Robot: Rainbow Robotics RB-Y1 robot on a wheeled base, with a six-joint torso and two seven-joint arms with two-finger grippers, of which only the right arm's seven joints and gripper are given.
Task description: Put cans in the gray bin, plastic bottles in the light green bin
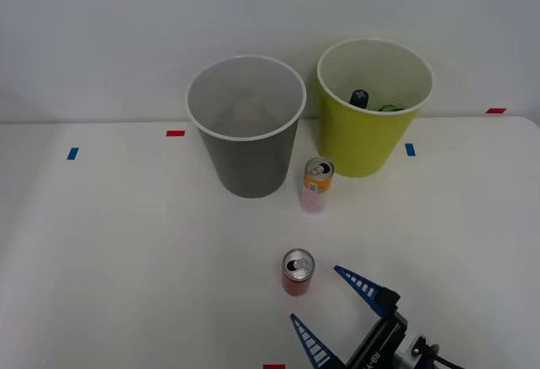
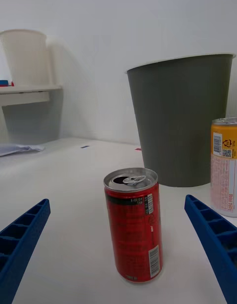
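Two cans stand upright on the white surface [image 1: 126, 259]. The red can [image 1: 297, 272] is nearest the right gripper [image 1: 329, 314], whose blue jaws are spread wide and hold nothing; in the wrist view the red can [image 2: 134, 225] stands between and just ahead of the two fingers [image 2: 212, 232], touching neither. The orange can [image 1: 317, 185] stands farther back, just in front of the gap between the two bins. The gray bin [image 1: 246, 137] is to the left, the green bin [image 1: 371, 111] to the right. Dark bottles [image 1: 371, 101] lie inside the green bin, one showing a black cap.
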